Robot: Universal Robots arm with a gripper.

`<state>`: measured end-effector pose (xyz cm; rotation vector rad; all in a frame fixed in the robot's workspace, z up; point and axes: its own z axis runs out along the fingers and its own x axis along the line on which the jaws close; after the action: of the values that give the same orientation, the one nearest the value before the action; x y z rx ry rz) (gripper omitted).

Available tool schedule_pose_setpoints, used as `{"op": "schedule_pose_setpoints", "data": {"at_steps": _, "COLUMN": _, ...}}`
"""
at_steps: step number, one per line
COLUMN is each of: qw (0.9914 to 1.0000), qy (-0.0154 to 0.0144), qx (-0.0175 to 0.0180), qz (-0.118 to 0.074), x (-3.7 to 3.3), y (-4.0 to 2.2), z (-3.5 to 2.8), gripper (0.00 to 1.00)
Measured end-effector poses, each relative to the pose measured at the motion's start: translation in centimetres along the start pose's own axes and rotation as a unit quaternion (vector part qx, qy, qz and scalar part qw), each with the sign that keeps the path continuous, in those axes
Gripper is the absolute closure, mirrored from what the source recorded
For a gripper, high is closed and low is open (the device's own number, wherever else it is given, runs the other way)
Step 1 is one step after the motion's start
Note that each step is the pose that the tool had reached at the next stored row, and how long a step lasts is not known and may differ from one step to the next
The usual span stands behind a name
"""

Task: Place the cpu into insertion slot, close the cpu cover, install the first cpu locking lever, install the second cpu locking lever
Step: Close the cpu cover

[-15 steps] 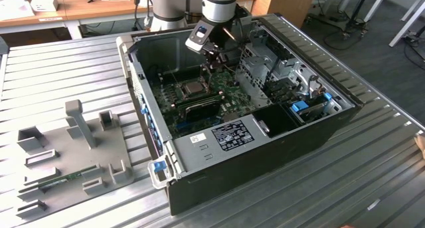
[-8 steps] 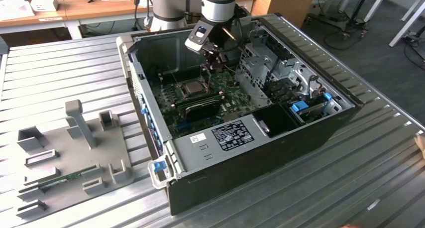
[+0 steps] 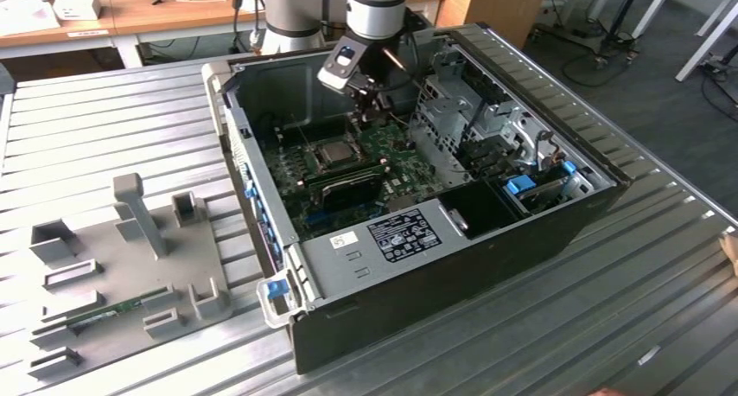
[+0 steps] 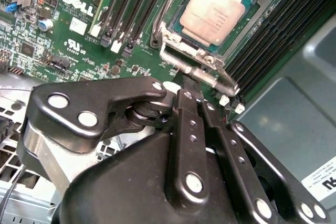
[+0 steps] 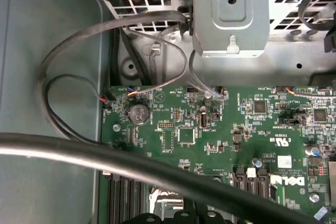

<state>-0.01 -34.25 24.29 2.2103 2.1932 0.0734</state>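
Sitting in the slot (image 4: 251,14), the cpu (image 4: 215,14) looked placed, the cover (image 4: 181,39) apparently still raised beside it. The gripper (image 4: 193,90), fingers pressed together, hung at a silver lever (image 4: 199,71) beside the slot. Locking the levers seemed not yet done.

Exterior view high, far; both wrist views close, probably sharing circuit board (image 4: 139,61) (image 5: 220,135).

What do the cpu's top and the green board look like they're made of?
The cpu top looks like pale matte metal, with a soft even sheen. The green board looks like lacquered laminate, probably fibreglass, given its glossy printed surface.
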Motion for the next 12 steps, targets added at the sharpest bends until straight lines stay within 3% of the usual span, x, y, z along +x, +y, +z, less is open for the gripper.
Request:
{"op": "schedule_pose_setpoints", "data": {"at_steps": 9, "qw": 1.00000, "qy": 0.0000, "qx": 0.0006, "qz": 0.000, "x": 0.00, "y": -0.18, "z": 0.01, "gripper": 0.90}}
{"op": "schedule_pose_setpoints", "data": {"at_steps": 12, "qw": 0.99996, "qy": 0.0001, "qx": 0.0089, "qz": 0.000, "x": 0.00, "y": -0.18, "z": 0.06, "gripper": 0.90}}
